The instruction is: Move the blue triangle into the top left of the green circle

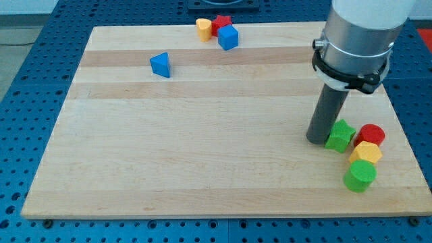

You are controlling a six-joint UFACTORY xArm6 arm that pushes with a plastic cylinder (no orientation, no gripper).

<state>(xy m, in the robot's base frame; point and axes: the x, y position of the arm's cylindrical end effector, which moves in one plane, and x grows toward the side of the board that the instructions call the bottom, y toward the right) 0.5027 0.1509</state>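
Judging progress: none yet. Blue triangle sits upper left, well apart from green circle; my tip, no hand, touches the green star.

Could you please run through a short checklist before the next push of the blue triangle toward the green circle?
1. Blue triangular block located, upper left of the wooden board: ok.
2. Green round block located, lower right: ok.
3. My tip behind the triangle for pushing: not ok; it sits by the green star-shaped block.
4. Tip touching the star: yes.
5. Path between triangle and circle unobstructed: ok.
6. Target spot upper left of circle free: not ok; the yellow block and green star crowd it.
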